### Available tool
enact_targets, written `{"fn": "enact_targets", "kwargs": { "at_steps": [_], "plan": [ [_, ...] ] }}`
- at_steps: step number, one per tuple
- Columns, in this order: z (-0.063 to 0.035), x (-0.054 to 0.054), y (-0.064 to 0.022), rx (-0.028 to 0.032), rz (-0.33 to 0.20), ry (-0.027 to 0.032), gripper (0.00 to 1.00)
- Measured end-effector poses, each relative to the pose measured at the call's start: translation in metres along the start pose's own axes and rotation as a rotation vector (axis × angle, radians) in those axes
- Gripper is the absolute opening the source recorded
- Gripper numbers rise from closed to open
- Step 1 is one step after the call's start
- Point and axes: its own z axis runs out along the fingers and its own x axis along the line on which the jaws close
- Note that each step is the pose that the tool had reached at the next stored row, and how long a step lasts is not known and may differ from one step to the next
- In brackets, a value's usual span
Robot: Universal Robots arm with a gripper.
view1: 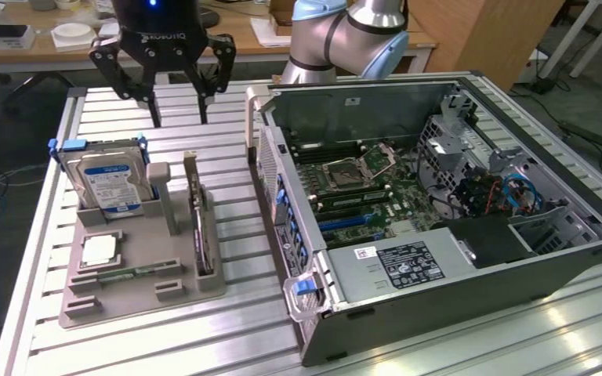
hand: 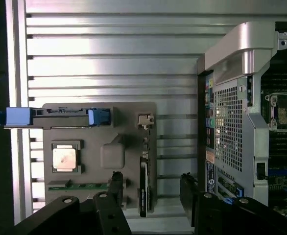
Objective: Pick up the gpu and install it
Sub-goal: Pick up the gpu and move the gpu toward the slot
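Grey holder at the exterior view's left carries the gpu on edge; the gripper hangs spread and empty, apart from it. Pickup stage, I judge: grasping needs jaws astride its thin top edge

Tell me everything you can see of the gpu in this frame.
The gpu is a thin, flat, dark card standing on its long edge in a slot of the grey parts holder, beside the hard drive and outside the open computer case. A silvery metal bracket caps the end nearer the gripper. Only the holder touches it; the open gripper hangs apart from it, empty.
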Motion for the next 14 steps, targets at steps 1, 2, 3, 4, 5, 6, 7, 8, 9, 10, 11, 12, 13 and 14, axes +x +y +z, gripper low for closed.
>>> {"fn": "enact_targets", "kwargs": {
  "at_steps": [1, 2, 3, 4, 5, 6, 7, 8, 9, 10, 11, 12, 13, 14],
  "plan": [
    [0.0001, 0.000, 0.0000, -0.0002, -0.008, 0.0003, 0.59],
    [0.0001, 0.000, 0.0000, -0.0002, -0.013, 0.0007, 0.59],
    [0.0002, 0.000, 0.0000, -0.0001, -0.014, 0.0010, 0.59],
    [0.0007, 0.000, 0.0000, 0.0001, -0.014, 0.0010, 0.59],
    [0.0017, 0.000, -0.0002, 0.0001, -0.014, 0.0011, 0.59],
    [0.0029, 0.000, -0.0004, 0.0002, -0.014, 0.0014, 0.59],
    [0.0042, 0.000, -0.0005, 0.0002, -0.014, 0.0017, 0.59],
    [0.0056, 0.000, -0.0008, 0.0002, -0.014, 0.0021, 0.59],
    [0.0068, 0.000, -0.0010, 0.0002, -0.014, 0.0027, 0.59],
    [0.0078, 0.000, -0.0013, 0.0003, -0.014, 0.0031, 0.59],
    [0.0088, 0.000, -0.0014, 0.0003, -0.014, 0.0036, 0.59],
    [0.0093, 0.000, -0.0014, 0.0003, -0.014, 0.0046, 0.59],
    [0.0098, 0.000, -0.0014, 0.0004, -0.014, 0.0057, 0.59],
    [0.0104, 0.000, -0.0015, 0.0003, -0.014, 0.0071, 0.59]
  ]
}}
